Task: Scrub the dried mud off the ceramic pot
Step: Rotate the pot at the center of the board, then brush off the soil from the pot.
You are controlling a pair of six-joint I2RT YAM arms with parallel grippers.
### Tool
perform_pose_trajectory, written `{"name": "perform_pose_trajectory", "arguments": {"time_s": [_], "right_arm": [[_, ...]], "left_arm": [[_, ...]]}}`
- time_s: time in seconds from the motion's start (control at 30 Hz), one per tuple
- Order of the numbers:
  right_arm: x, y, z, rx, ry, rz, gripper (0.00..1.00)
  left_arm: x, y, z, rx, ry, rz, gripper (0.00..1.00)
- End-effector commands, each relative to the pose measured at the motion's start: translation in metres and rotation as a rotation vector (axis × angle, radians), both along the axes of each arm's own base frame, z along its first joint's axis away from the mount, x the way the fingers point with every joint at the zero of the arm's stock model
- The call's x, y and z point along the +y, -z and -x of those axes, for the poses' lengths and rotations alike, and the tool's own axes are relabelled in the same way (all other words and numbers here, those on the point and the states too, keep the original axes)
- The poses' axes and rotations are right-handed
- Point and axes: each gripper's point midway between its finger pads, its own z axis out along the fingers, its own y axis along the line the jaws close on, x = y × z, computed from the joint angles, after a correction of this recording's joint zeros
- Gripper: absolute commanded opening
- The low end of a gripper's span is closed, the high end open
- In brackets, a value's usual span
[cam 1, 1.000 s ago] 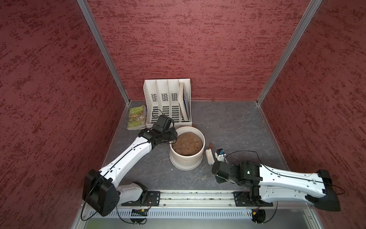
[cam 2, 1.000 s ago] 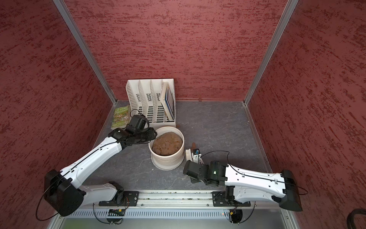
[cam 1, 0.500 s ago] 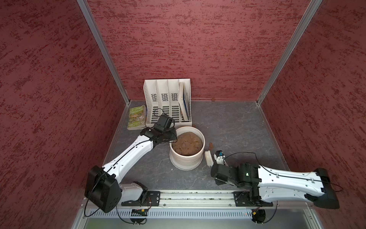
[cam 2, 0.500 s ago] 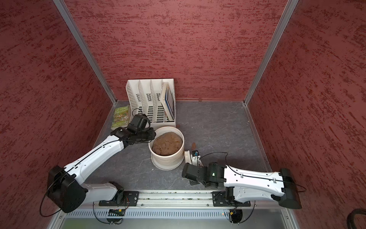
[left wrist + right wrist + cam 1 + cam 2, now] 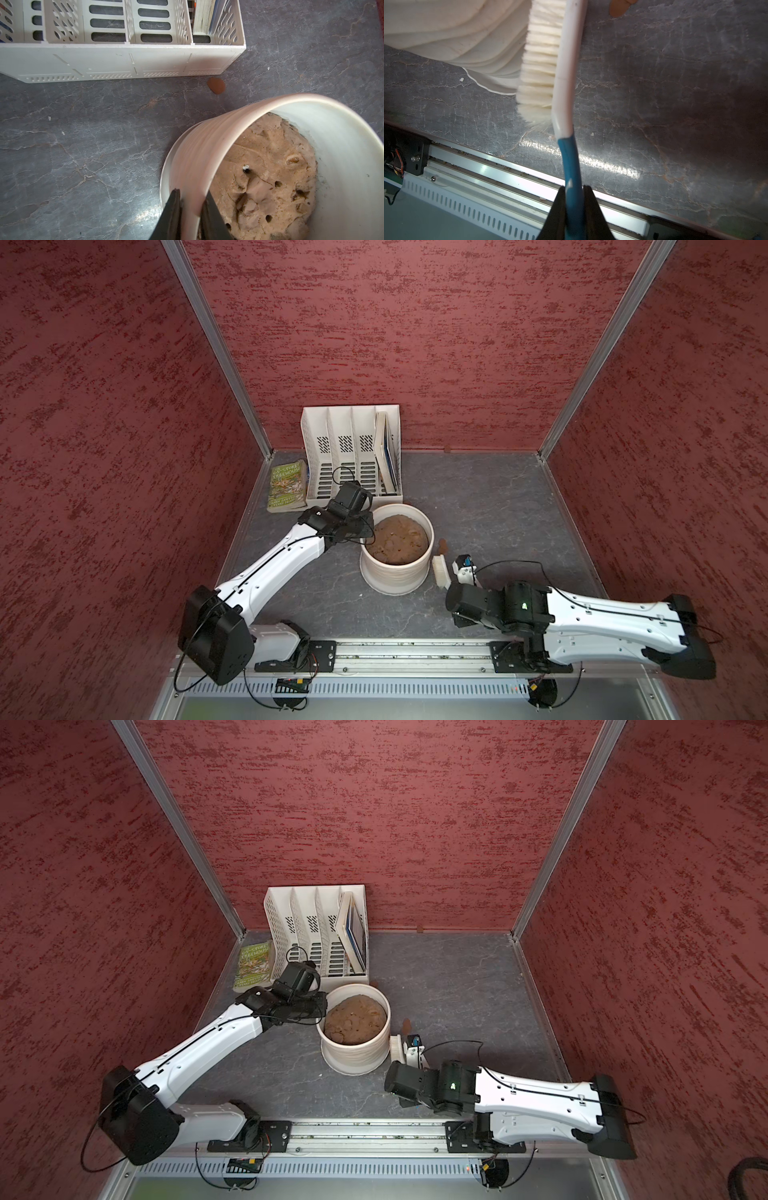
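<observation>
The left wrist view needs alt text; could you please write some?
The left gripper clamps the ceramic pot at its rim, one finger outside, one inside beside the soil. Beyond, a dried mud flake lies near a file organiser.

Robot test cell, laboratory type. Enclosure of dark red textured wall panels in bare aluminium corner posts, upper frame; grey marbled tabletop, centre. Aluminium mounting rail along lower edge, carrying two white-and-black robot arms with exposed cabling.

The grey veined tabletop bore the ceramic pot, a white file organiser and green book behind it, and dried mud flakes nearby.
</observation>
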Motion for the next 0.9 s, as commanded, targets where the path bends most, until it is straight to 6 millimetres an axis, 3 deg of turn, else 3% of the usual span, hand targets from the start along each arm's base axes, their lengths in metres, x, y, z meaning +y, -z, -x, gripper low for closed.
{"name": "perform_pose_trajectory", "arguments": {"time_s": [0.0, 0.37, 0.63, 0.87], "right_arm": [[-0.004, 0.000, -0.005, -0.020, 0.028, 0.019, 0.00], [0.016, 0.009, -0.003, 0.012, 0.006, -0.009, 0.00], [0.009, 0.023, -0.006, 0.056, 0.054, 0.021, 0.00], [0.021, 0.011, -0.024, 0.036, 0.031, -0.019, 0.00]], "left_arm": [[-0.007, -0.013, 0.001, -0.006, 0.010, 0.006, 0.00], [-0.008, -0.017, 0.016, 0.008, 0.029, 0.033, 0.00], [-0.010, -0.016, 0.017, 0.005, 0.037, 0.033, 0.00], [-0.010, -0.019, 0.017, -0.006, 0.062, 0.018, 0.00]]}}
